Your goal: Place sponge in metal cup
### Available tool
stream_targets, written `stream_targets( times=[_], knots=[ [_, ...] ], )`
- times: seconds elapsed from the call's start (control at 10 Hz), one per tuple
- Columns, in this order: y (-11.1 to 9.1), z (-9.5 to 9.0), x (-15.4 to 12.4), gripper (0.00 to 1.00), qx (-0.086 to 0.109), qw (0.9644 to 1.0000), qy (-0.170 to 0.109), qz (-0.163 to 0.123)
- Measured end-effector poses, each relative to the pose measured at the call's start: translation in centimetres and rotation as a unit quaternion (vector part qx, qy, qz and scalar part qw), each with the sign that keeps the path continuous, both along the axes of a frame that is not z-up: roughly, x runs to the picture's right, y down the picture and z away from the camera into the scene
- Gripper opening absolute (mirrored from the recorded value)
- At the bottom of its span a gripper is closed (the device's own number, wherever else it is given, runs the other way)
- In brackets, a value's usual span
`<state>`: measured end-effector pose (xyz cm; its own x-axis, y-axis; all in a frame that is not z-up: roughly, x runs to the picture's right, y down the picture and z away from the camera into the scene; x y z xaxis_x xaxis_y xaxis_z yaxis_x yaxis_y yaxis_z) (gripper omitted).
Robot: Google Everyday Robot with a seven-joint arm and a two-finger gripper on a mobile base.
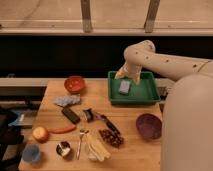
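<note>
A grey-blue sponge point(124, 87) lies in the green tray point(145, 95) at the back right of the wooden table. The small metal cup point(63, 148) stands near the table's front left edge, upright and apart from the sponge. My gripper point(122, 75) hangs from the white arm that reaches in from the right. It is high above the tray's back left part, well over the sponge and slightly behind it.
On the table are a red bowl point(75, 83), a grey cloth point(67, 100), a black bar point(70, 114), a red chili point(62, 130), an apple point(40, 133), a blue cup point(31, 153), a fork point(80, 142), a banana point(97, 149), grapes point(111, 137) and a purple bowl point(149, 125).
</note>
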<state>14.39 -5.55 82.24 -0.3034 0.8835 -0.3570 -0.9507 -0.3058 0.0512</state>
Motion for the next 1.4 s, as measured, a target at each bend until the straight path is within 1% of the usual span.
stream_targets(
  times=[0.2, 0.3, 0.4, 0.5, 0.7, 0.8, 1.0, 1.1, 1.2, 1.4],
  knots=[
    [0.1, 0.0, 0.2, 0.78, 0.001, 1.0000, 0.002, 0.000],
    [-0.2, 0.5, 0.3, 0.78, 0.009, 0.9999, 0.007, 0.000],
    [-0.3, 1.7, 0.1, 0.78, 0.013, 0.9998, 0.012, -0.002],
    [-0.7, 2.6, -0.1, 0.78, 0.022, 0.9997, 0.013, -0.004],
    [-0.9, 4.4, 0.1, 0.78, 0.039, 0.9991, 0.017, -0.002],
    [-0.8, 5.2, 0.0, 0.78, 0.041, 0.9990, 0.017, -0.002],
    [-0.7, 7.5, 0.0, 0.78, 0.040, 0.9990, 0.019, -0.003],
    [-0.5, 8.4, 0.3, 0.78, 0.037, 0.9991, 0.021, -0.003],
    [-0.4, 9.8, 0.7, 0.78, 0.033, 0.9992, 0.024, -0.002],
    [-0.4, 11.6, 1.3, 0.78, 0.026, 0.9993, 0.028, 0.007]
  ],
)
